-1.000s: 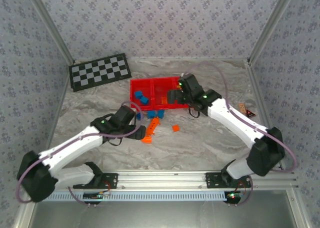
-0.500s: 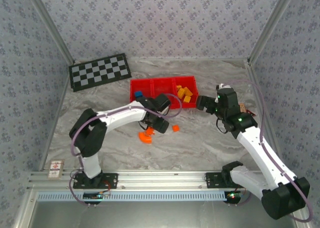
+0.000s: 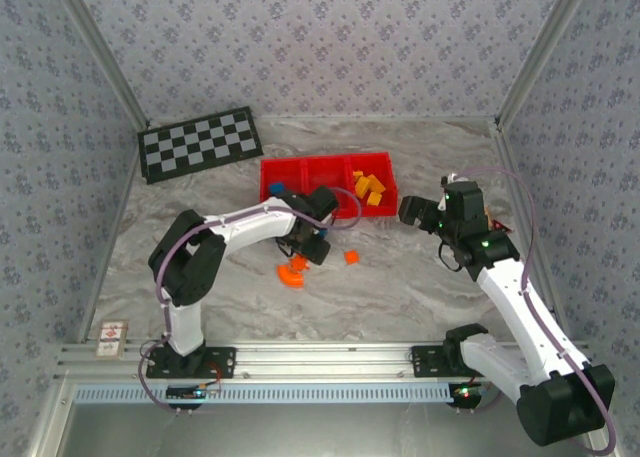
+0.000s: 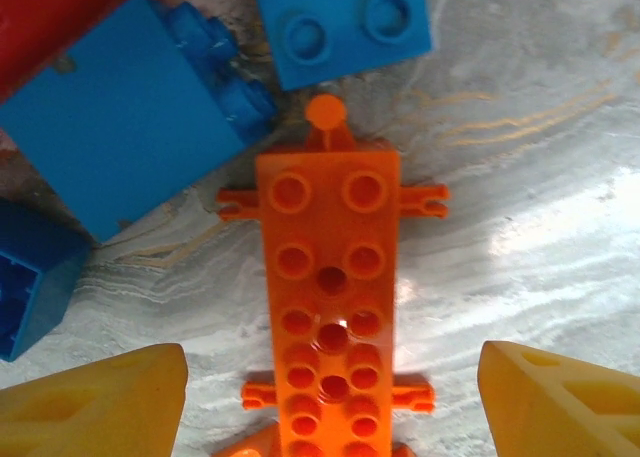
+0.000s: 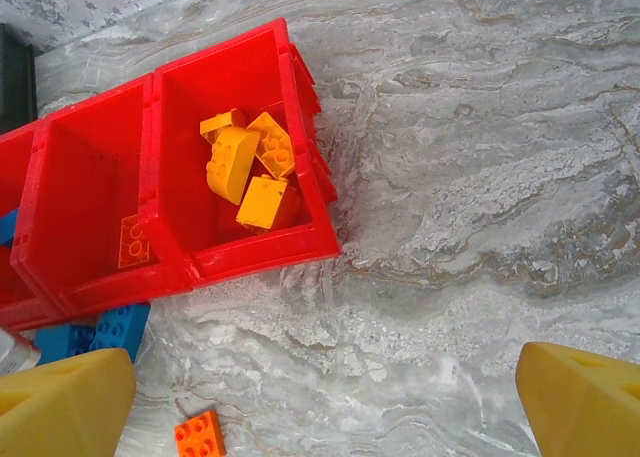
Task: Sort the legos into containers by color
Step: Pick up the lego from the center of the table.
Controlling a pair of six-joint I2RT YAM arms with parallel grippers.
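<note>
Where the long orange plate (image 4: 330, 307) lay flat on the table, studs up, we saw three blue bricks (image 4: 120, 127) crowding its far end. A curved orange piece (image 3: 292, 273) and a small orange brick (image 3: 351, 257) sat nearby. All of these were just in front of the containers (image 5: 250, 255), which stood toward the table's far edge. Yellow-orange bricks (image 5: 245, 167) lay in the right-end bin, a flat orange piece (image 5: 132, 242) in the middle one, and a blue brick (image 3: 277, 190) in the left.

The left gripper (image 4: 330, 402) straddled the plate with its jaws parted, clear of it on both sides and gripping nothing. The right gripper (image 5: 325, 407) hung spread wide and empty over bare table to the right of the bins.

The table (image 3: 420, 287) was grey-veined marble, walled by patterned paper (image 3: 320, 47). A checkered board (image 3: 200, 145) lay at its far left corner, and a metal rail (image 3: 330, 357) ran along its near edge.
</note>
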